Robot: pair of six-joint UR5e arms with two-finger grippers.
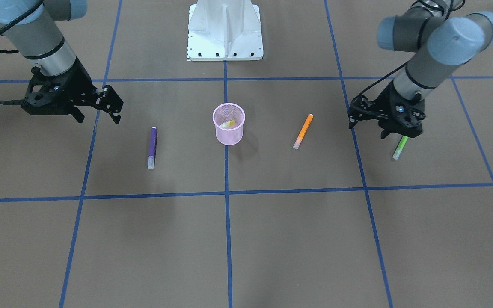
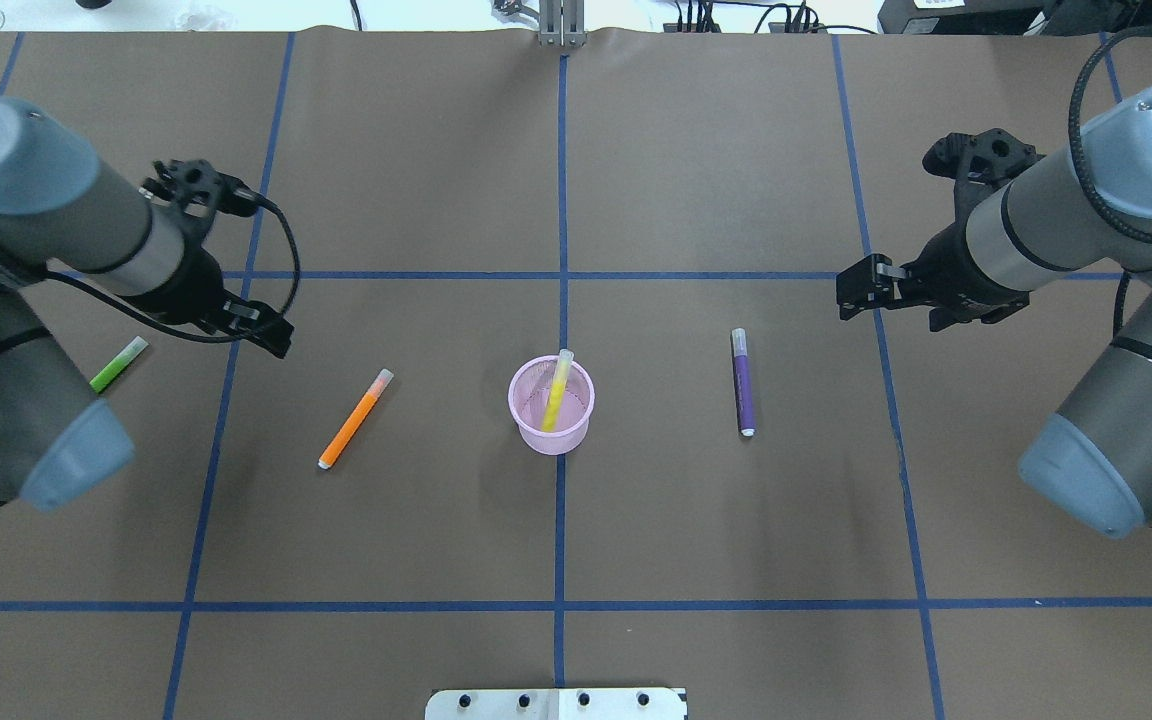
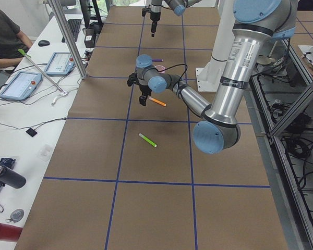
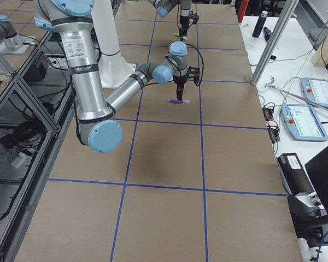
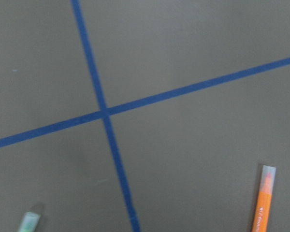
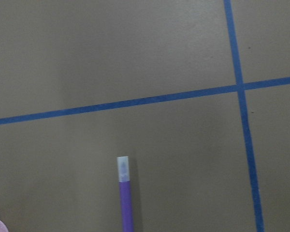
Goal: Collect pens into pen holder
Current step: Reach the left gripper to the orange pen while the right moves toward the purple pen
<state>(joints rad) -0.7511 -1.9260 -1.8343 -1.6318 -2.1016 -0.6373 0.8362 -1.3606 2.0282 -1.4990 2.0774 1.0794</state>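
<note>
The pink mesh pen holder (image 1: 228, 136) stands at the table's centre, and it also shows in the overhead view (image 2: 551, 436). A yellow pen (image 2: 556, 390) leans inside it. An orange pen (image 2: 355, 418) and a green pen (image 2: 118, 364) lie on the robot's left side. A purple pen (image 2: 742, 382) lies on the right side. My left gripper (image 1: 368, 128) is open and empty. It hovers between the orange pen (image 1: 303, 131) and the green pen (image 1: 400, 147). My right gripper (image 1: 97, 116) is open and empty, out to the side of the purple pen (image 1: 152, 147) and above the table.
The brown table is crossed by blue tape lines (image 2: 562, 275). The white robot base (image 1: 225, 30) stands at the table's edge behind the holder. Operator desks with tablets (image 3: 21, 86) run along the edge of the table opposite the base.
</note>
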